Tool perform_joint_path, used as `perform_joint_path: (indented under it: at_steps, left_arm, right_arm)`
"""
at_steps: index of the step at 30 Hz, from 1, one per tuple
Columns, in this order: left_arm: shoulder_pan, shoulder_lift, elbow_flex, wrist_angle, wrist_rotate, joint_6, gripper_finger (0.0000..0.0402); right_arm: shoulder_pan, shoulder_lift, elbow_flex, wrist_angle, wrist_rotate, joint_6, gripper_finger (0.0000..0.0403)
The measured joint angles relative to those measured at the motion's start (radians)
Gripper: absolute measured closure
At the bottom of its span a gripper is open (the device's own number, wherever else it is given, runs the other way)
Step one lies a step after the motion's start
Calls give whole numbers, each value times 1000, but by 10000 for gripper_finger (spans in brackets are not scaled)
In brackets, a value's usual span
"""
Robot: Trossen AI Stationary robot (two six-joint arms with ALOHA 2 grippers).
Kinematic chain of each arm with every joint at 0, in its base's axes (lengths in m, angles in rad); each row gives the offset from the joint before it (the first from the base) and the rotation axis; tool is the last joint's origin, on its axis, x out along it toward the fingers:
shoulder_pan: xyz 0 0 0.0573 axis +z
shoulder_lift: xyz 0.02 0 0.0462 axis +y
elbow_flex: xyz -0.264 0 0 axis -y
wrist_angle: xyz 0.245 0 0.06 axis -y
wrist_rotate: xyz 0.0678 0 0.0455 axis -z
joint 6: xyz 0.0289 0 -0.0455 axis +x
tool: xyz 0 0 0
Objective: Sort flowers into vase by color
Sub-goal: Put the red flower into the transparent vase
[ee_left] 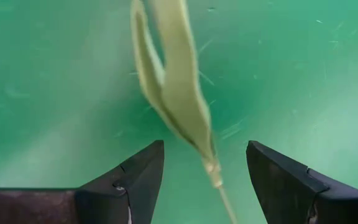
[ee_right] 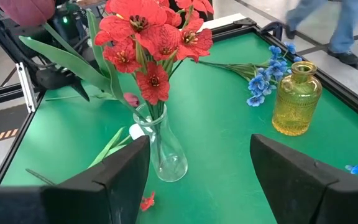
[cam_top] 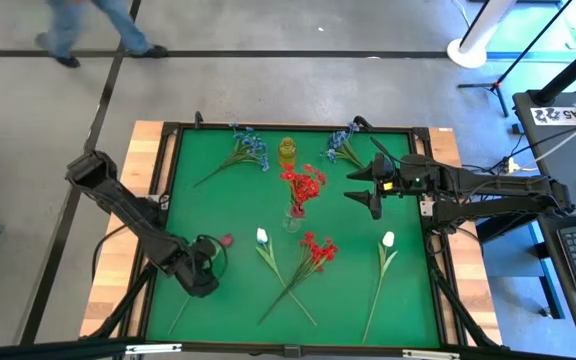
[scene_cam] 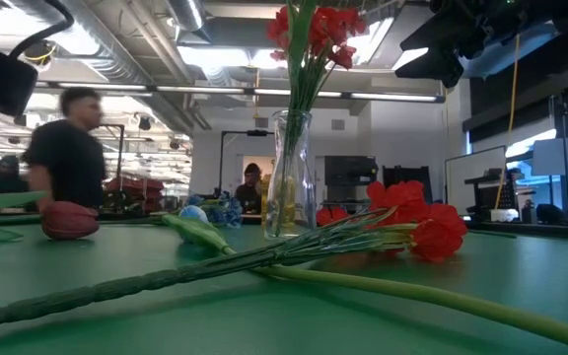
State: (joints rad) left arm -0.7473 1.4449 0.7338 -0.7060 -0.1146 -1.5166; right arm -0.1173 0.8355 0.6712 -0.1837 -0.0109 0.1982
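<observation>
A red-pink rosebud (cam_top: 225, 240) lies on the green mat, its stem running toward the near left corner. My left gripper (cam_top: 206, 280) points down over that stem, open. In the left wrist view its fingers (ee_left: 138, 177) stand either side of the thin stem (ee_left: 214, 171) and its leaf (ee_left: 179, 81), apart from both. My right gripper (cam_top: 363, 187) hangs open above the mat's right side, facing a clear vase (ee_right: 166, 155) of red flowers (ee_right: 145, 37). A red cluster flower (cam_top: 316, 250) and two white tulips (cam_top: 262, 237) (cam_top: 388, 238) lie flat on the mat.
A yellow glass vase (cam_top: 287, 152) stands at the far middle, with blue sprigs (cam_top: 248, 148) (cam_top: 343, 145) lying on either side of it. A black frame (cam_top: 168, 180) rims the mat. A person (cam_top: 98, 30) walks past beyond the far edge.
</observation>
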Motion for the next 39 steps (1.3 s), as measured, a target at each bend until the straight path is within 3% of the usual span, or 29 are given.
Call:
perform_joint_path:
  at_steps: [6, 10, 21, 23, 31, 39]
  left_arm:
    - [0, 63, 0, 3, 5, -9, 182]
    - [1, 71, 1, -11, 19, -22, 208]
    - [39, 71, 1, -17, 13, 15, 371]
    - [42, 68, 6, -3, -57, 63, 390]
    - [50, -39, 127, 1, -407, 269, 391]
    - [32, -216, 206, 103, -852, 588, 393]
  right_arm:
    - [0, 0, 0, 0, 0, 0, 127]
    - [0, 0, 0, 0, 0, 0, 127]
    - [0, 0, 0, 0, 0, 0, 127]
    - [0, 0, 0, 0, 0, 0, 127]
    - [0, 0, 0, 0, 0, 0, 127]
    - [0, 0, 0, -1, 0, 0, 127]
